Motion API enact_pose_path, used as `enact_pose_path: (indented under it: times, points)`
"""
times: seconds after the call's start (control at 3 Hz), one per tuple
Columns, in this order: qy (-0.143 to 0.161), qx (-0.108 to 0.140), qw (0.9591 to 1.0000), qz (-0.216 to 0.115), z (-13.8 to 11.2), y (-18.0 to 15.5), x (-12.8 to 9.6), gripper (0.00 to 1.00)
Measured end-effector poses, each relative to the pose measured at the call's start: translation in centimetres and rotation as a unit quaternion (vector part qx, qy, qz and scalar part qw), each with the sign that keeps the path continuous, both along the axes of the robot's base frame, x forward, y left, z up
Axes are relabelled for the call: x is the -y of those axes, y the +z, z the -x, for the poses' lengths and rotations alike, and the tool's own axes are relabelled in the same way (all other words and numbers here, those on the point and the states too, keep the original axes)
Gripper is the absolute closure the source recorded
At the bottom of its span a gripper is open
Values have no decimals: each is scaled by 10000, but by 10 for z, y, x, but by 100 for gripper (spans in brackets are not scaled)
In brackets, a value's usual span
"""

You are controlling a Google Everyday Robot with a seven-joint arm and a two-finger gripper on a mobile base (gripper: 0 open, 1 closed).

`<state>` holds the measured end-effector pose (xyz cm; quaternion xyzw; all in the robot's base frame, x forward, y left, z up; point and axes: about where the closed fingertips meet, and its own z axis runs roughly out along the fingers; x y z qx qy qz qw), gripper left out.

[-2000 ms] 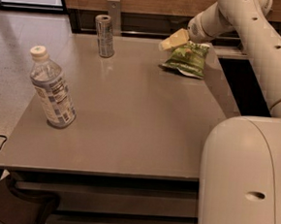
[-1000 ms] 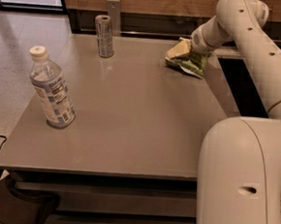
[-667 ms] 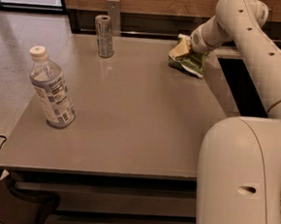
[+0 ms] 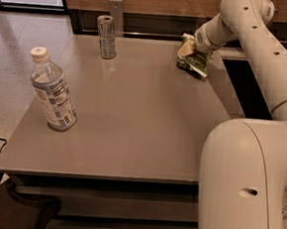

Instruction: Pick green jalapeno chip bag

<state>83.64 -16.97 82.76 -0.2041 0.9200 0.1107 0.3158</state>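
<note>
The green jalapeno chip bag (image 4: pixel 196 64) is at the back right of the grey table (image 4: pixel 133 120), crumpled and standing on edge. My gripper (image 4: pixel 187 47) comes in from the right on the white arm and sits on the bag's upper left part. Its yellowish fingers (image 4: pixel 185 49) are closed on the bag's top. The bag hangs just below them, at or barely above the table surface. Part of the bag is hidden behind the gripper.
A slim silver can (image 4: pixel 107 36) stands at the back of the table, left of the bag. A clear water bottle (image 4: pixel 52 91) stands at the left edge. My white arm and base (image 4: pixel 247 179) fill the right side. A dark wall ledge runs behind the table.
The gripper came down onto the bag, which lay flat before. The bag is now bunched up under the fingers and has stayed in roughly the same place.
</note>
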Motion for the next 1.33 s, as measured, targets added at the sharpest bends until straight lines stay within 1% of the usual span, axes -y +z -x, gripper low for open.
enact_pose_path:
  times: [1.33]
  points:
    - [6, 10, 10000, 4, 0, 3, 0, 100]
